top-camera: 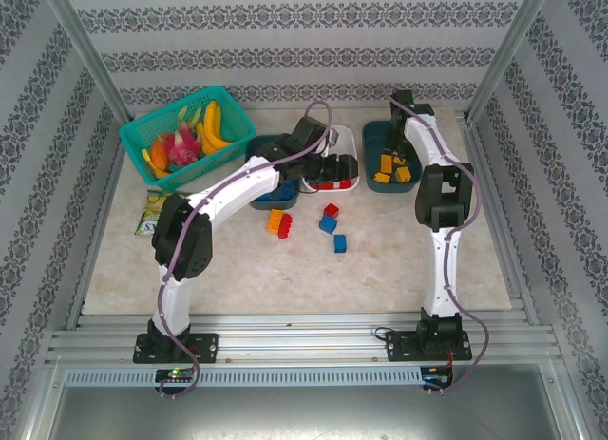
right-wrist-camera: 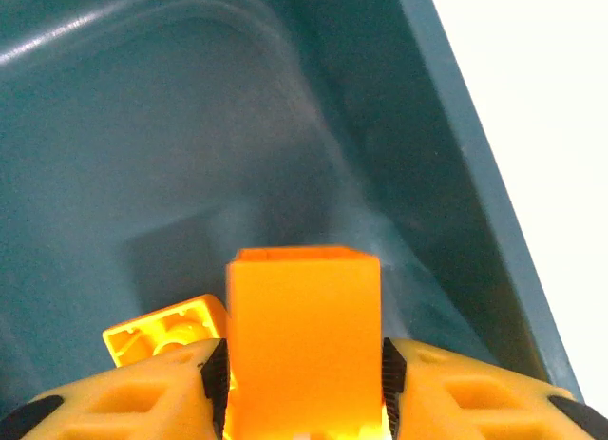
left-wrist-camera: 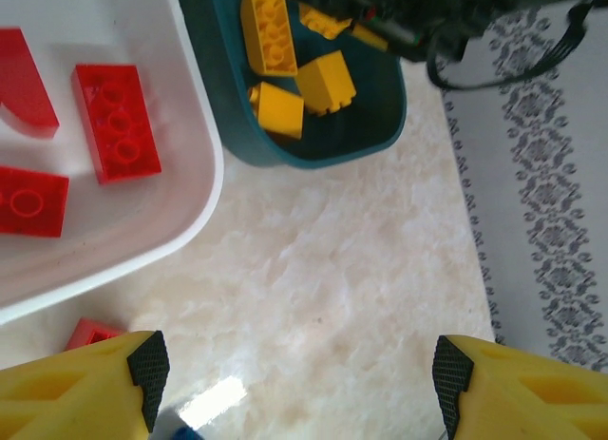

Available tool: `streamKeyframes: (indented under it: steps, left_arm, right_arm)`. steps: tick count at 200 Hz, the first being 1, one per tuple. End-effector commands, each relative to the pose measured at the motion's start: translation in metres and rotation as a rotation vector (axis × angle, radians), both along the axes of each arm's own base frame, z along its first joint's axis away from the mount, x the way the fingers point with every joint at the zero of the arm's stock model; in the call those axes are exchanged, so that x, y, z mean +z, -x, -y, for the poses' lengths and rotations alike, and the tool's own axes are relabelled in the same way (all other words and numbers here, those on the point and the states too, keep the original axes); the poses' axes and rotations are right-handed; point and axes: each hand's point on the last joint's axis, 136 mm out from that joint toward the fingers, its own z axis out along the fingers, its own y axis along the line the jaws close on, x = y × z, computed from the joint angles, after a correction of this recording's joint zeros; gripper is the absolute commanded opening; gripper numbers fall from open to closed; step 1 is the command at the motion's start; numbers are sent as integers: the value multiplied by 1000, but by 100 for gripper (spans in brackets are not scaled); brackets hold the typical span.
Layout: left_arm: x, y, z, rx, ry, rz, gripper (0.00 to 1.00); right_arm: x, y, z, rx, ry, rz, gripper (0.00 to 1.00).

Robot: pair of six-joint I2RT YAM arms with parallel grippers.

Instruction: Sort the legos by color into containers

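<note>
My right gripper is opening around an orange-yellow lego, its pads at both sides, low inside the right dark teal tray; another orange lego lies beside it. From above, this tray holds several orange legos. My left gripper is open over the front of the white tray, which holds red legos. The left teal tray holds blue legos. Loose on the table lie orange, red and blue legos.
A bright teal mesh basket with toy fruit stands at the back left, and a small green packet lies in front of it. The left arm reaches across the left teal tray. Patterned walls close in the table on three sides.
</note>
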Motion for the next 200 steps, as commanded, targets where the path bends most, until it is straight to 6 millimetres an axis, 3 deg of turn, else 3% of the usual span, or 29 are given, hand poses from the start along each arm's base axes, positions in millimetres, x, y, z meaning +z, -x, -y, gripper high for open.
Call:
streamKeyframes:
  steps: [1, 40, 72, 83, 126, 167, 200]
  left_arm:
    - [-10, 26, -3, -63, -89, -19, 76]
    - [-32, 57, -25, -34, -185, -82, 78]
    - [-53, 87, -33, -25, -214, -162, 78]
    - [-59, 100, -30, -51, -231, -176, 79]
    - [-94, 140, -22, -72, -346, -269, 80]
    - [-115, 149, -18, 1, -449, -287, 82]
    - [-131, 147, -9, 28, -487, -302, 81]
  right_arm:
    - [23, -3, -3, 5, 5, 40, 54]
    - [93, -2, -33, 58, -17, 191, 60]
    - [148, 30, -72, 140, -69, 334, 60]
    - [160, 51, -85, 161, -108, 379, 61]
    - [164, 161, -113, 263, -266, 436, 68]
    - [175, 270, -131, 392, -445, 471, 74]
    - [172, 335, -136, 444, -560, 441, 80]
